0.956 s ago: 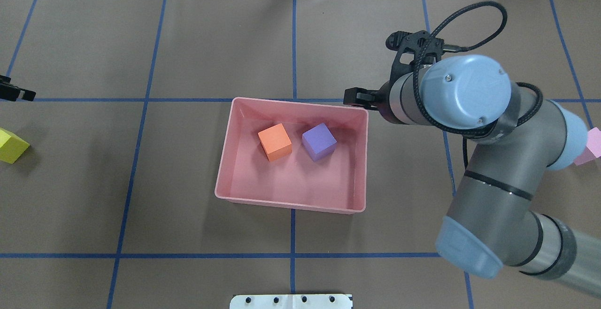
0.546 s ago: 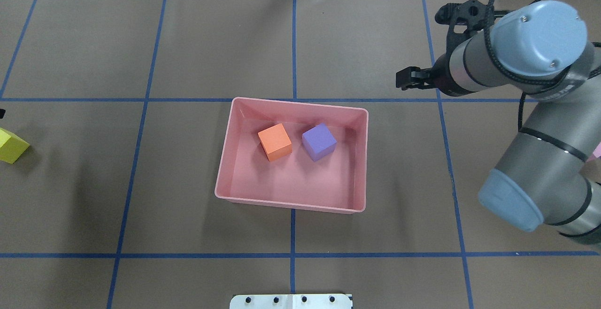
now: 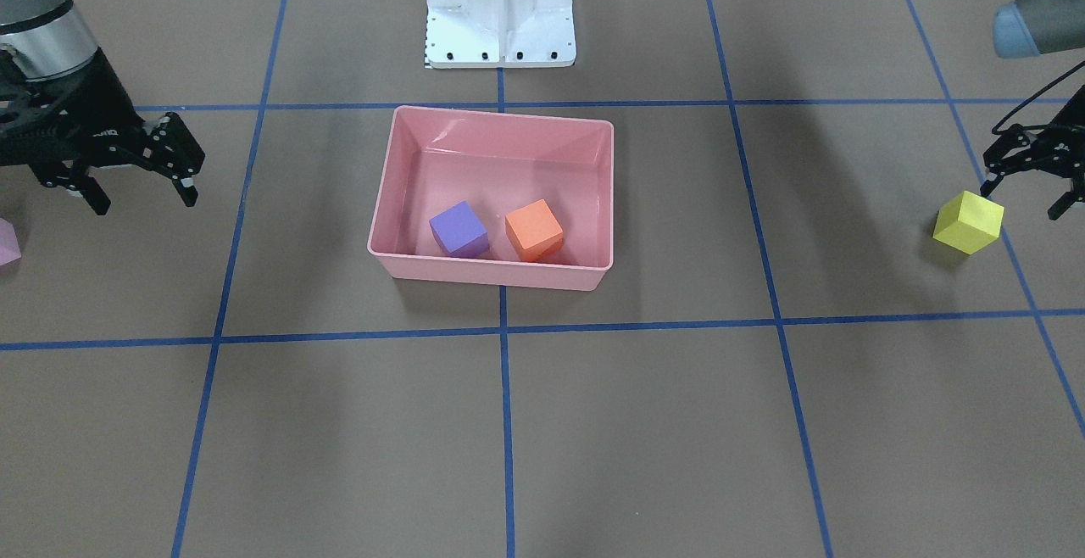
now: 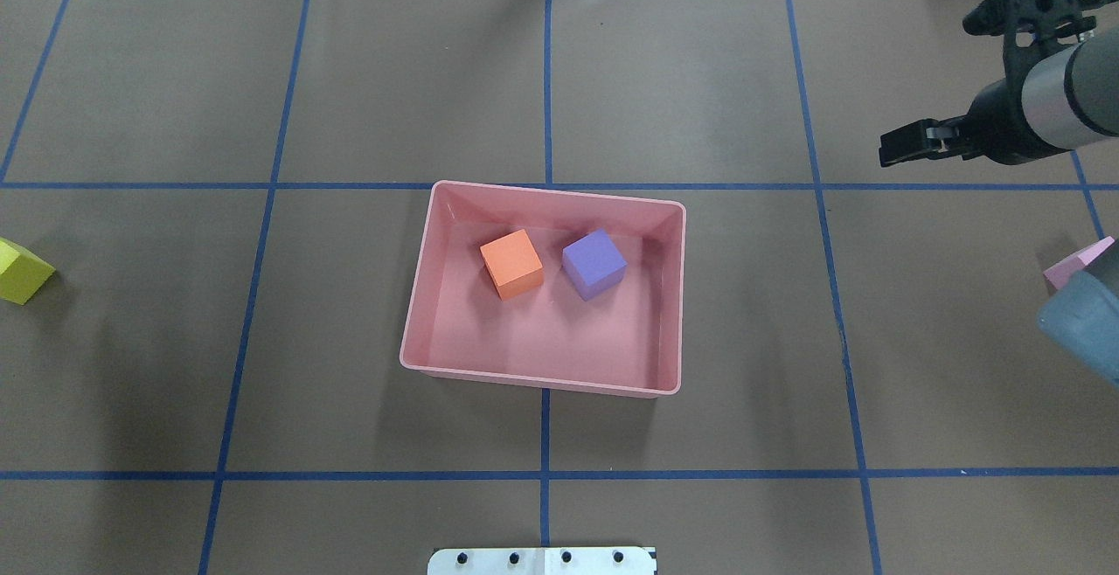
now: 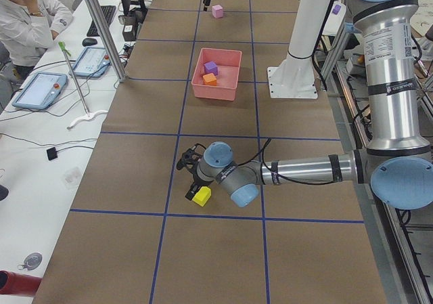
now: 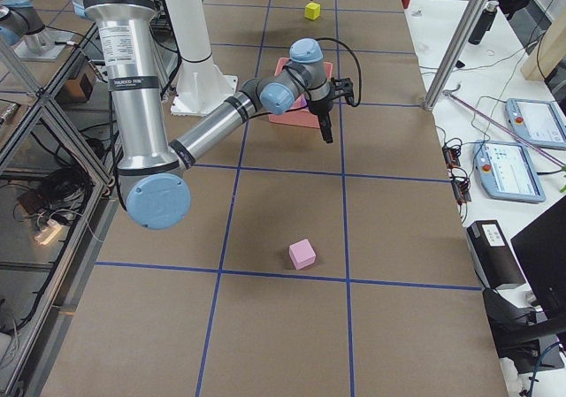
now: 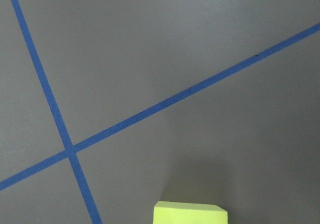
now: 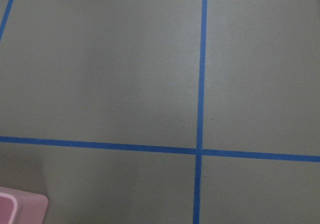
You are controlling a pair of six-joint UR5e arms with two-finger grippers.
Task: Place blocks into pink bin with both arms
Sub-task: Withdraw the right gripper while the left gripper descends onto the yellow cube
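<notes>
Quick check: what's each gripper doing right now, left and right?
Left gripper: open, empty, near the yellow block.
Right gripper: open, empty.

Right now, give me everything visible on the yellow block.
The yellow block is a small matte, foam-looking cube with plain faces. It sits on the brown table cover, turned askew to the blue grid lines, far out on the robot's left, well away from the pink bin. The left claw hangs open close beside it; whether they touch is unclear.
</notes>
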